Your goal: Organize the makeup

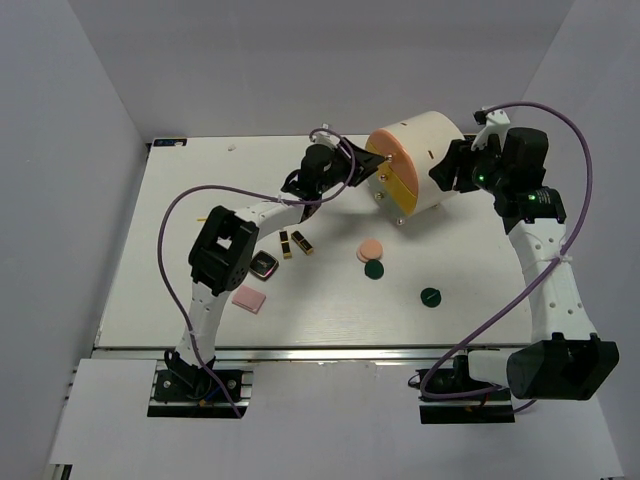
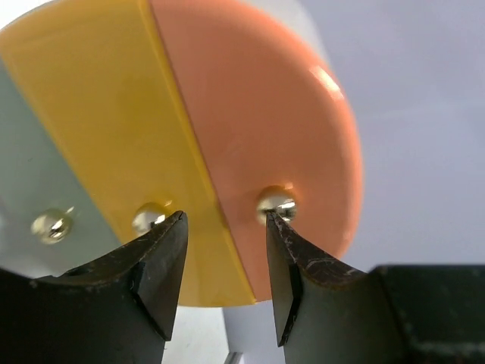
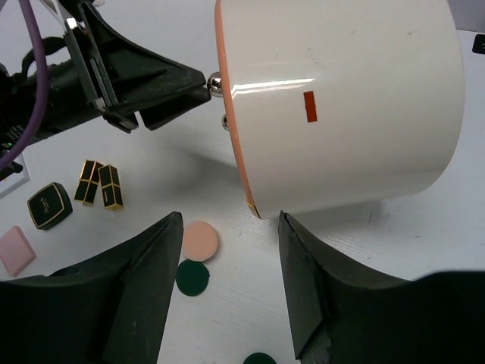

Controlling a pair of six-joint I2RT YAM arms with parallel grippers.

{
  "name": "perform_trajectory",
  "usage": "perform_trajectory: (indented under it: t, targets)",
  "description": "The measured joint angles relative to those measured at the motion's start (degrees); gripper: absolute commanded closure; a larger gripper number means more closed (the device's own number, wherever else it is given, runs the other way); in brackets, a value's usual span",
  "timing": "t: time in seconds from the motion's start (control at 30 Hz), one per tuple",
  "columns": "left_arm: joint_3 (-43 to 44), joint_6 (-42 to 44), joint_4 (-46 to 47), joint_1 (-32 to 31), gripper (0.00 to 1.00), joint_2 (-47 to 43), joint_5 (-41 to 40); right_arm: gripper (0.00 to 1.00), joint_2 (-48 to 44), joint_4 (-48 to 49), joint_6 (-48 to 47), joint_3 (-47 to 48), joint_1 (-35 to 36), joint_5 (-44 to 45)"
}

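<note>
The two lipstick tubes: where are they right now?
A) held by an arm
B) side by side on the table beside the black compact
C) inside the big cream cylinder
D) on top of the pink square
B: the lipstick tubes lie side by side on the table, right beside the black compact.

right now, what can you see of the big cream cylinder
The cream cylinder lies on its side on the white table, toward the far side. Its wall looks like smooth, glossy plastic with one small orange rectangular mark. The round end faces the left arm, split into orange, yellow and grey fronts, each with a shiny metal knob. The left gripper, open, reaches the orange front's knob; the right gripper, open, sits beside the wall, not around it.
</note>
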Motion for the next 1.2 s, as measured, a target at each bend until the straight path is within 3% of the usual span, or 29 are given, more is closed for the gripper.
perform_trajectory:
  t: [0.4,0.67,1.2]
  targets:
    - [9.18,-1.99,2.89,-0.37,0.47,3.56,0.44,0.42,0.02,1.75,-0.55,-1.44,-2.1,-2.43]
    - [8.02,-2.38,2.71,-0.33,0.39,3.96,0.94,0.42,0.02,2.64,-0.5,-1.57,-4.33,-2.45]
    - [6.27,-2.16,0.63,-0.48,0.44,3.93,1.62,0.42,-1.07,3.54,-0.31,-4.94,-4.39,-2.93]
